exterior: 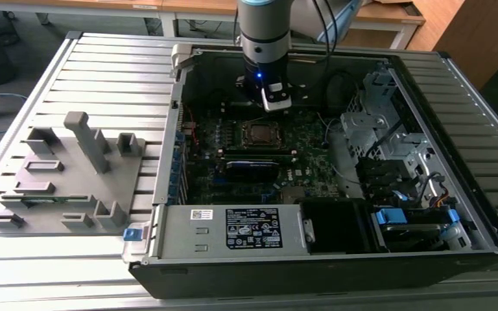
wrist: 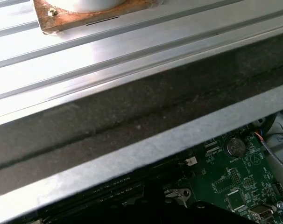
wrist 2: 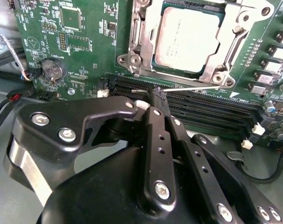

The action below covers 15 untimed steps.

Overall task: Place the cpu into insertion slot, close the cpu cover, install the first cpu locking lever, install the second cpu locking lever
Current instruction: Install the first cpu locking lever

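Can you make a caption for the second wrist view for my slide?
End effector close to the cpu, seated under its silver cpu cover on the green board.

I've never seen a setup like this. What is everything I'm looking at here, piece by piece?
table: 1, silver slatted metal, under everything
computer case: 1, black and grey, open, on the table
fixture tray: 1, grey with upright blocks, on the table at the exterior view's left
power supply: 1, grey, labelled, at the case's near edge
motherboard: 1, green, on the case floor
cpu: 1, silver-grey, inside the cover's cut-out
cpu cover: 1, silver frame, lying flat around the cpu
memory slots: several, black, beside the cpu cover
coin battery: 1, silver, on the motherboard
robot arm: 1, grey, reaching down into the case
gripper: 1, black, over the memory slots
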Each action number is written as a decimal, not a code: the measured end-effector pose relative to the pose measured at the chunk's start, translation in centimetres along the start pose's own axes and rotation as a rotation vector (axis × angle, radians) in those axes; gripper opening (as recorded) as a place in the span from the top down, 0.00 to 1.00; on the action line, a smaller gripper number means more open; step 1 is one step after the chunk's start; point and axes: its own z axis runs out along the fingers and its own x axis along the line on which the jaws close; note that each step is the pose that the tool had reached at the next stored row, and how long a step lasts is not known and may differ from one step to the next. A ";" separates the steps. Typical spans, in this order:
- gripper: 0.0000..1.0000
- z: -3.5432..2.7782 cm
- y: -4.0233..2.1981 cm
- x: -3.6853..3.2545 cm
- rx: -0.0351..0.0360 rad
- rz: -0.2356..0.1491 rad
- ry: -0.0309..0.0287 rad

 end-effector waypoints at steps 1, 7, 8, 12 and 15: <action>0.89 -0.01 -0.02 0.07 -0.0033 0.000 -0.0023; 0.89 0.09 -0.13 0.32 -0.0166 -0.002 -0.0160; 0.89 0.14 -0.15 0.34 -0.0184 -0.003 -0.0200; 0.89 0.21 -0.19 0.40 -0.0209 -0.004 -0.0263; 0.89 0.22 -0.20 0.40 -0.0210 -0.004 -0.0264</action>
